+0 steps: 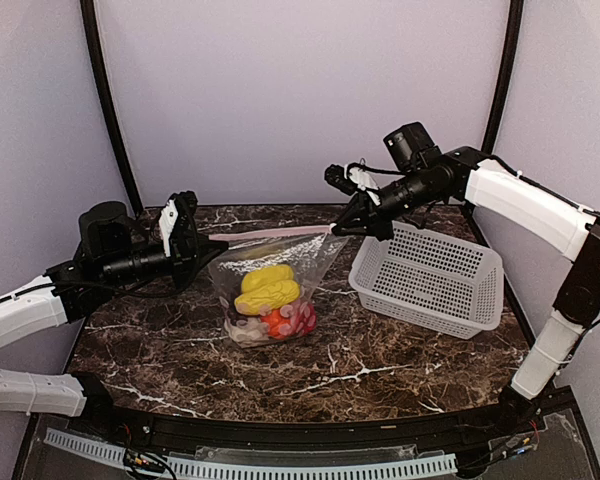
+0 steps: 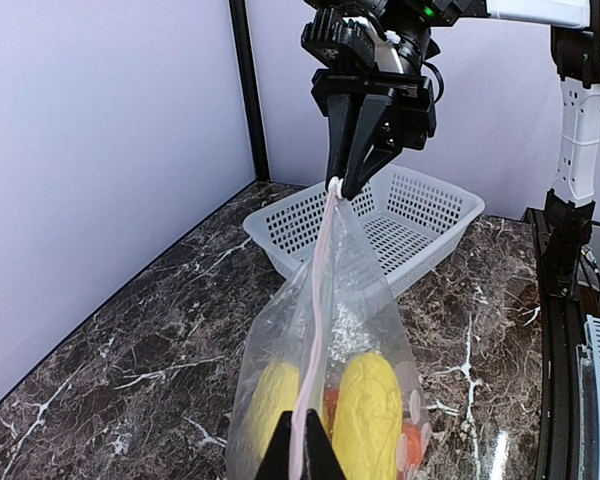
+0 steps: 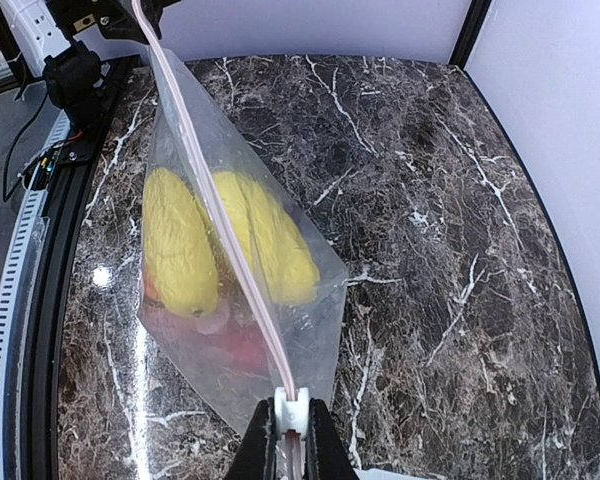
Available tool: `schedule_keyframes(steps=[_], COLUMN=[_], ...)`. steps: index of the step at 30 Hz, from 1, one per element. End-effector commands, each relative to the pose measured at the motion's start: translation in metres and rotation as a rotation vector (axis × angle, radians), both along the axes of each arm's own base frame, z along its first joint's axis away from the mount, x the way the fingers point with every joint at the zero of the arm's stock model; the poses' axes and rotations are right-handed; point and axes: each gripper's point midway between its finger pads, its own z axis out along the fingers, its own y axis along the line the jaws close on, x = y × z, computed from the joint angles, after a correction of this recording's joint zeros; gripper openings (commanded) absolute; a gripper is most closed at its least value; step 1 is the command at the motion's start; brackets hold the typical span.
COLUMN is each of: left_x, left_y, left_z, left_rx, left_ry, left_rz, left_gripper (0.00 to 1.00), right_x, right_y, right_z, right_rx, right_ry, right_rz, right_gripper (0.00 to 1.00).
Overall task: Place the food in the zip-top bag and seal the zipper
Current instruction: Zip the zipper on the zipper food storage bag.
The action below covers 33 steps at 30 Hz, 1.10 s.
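Note:
The clear zip-top bag (image 1: 280, 270) hangs stretched between my two grippers, its bottom down at the tabletop. Its pinkish zipper (image 1: 270, 233) runs taut along the top edge. Inside lie two yellow pieces of food (image 1: 267, 288) over orange-red and white bits (image 1: 285, 320). My left gripper (image 1: 195, 240) is shut on the zipper's left end (image 2: 318, 300), black fingertips (image 2: 325, 455) pinching the strip. At the other end, my right gripper (image 1: 340, 228) is shut on the white slider (image 3: 291, 410). The yellow pieces (image 3: 180, 240) show through the plastic.
A white perforated basket (image 1: 430, 275) stands on the marble table at the right, just beyond the right gripper (image 2: 340, 185). Black frame posts rise at the back corners. A cable rail runs along the near edge.

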Motion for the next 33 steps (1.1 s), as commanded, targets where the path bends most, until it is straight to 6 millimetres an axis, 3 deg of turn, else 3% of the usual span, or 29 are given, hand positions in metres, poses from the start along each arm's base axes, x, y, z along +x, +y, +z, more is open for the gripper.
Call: schedule_keyframes(steps=[1, 16, 24, 27, 28, 29, 30, 31, 33], left_x=[0.005, 0.007, 0.014, 0.028, 0.036, 0.045, 0.054, 0.065, 0.086], left_y=[0.014, 0.017, 0.012, 0.013, 0.011, 0.012, 0.008, 0.01, 0.008], left_z=[-0.001, -0.003, -0.006, 0.005, 0.001, 0.012, 0.006, 0.02, 0.026], left_rx=[0.011, 0.02, 0.016, 0.0, 0.008, -0.009, -0.001, -0.022, -0.035], left_ry=[-0.004, -0.001, 0.009, -0.011, 0.004, -0.011, 0.013, -0.001, 0.007], left_rz=[0.056, 0.074, 0.073, 0.097, 0.097, 0.111, 0.102, 0.114, 0.116], left_gripper=[0.01, 0.01, 0.01, 0.01, 0.01, 0.01, 0.01, 0.01, 0.01], right_x=[0.028, 0.033, 0.036, 0.044, 0.05, 0.057, 0.065, 0.075, 0.093], right_y=[-0.046, -0.054, -0.049, -0.045, -0.043, -0.041, -0.039, -0.037, -0.034], right_z=[-0.012, -0.018, -0.018, -0.008, -0.002, 0.005, 0.012, 0.027, 0.043], right_rx=[-0.111, -0.138, -0.136, -0.124, -0.118, -0.109, -0.099, -0.077, -0.045], right_ry=[-0.015, -0.018, 0.0, -0.039, -0.058, -0.078, -0.1, -0.133, -0.17], right_rz=[-0.163, -0.174, -0.159, -0.158, -0.159, -0.164, -0.17, -0.178, -0.193], right_gripper=[0.0, 0.0, 0.02, 0.02, 0.02, 0.02, 0.02, 0.01, 0.01])
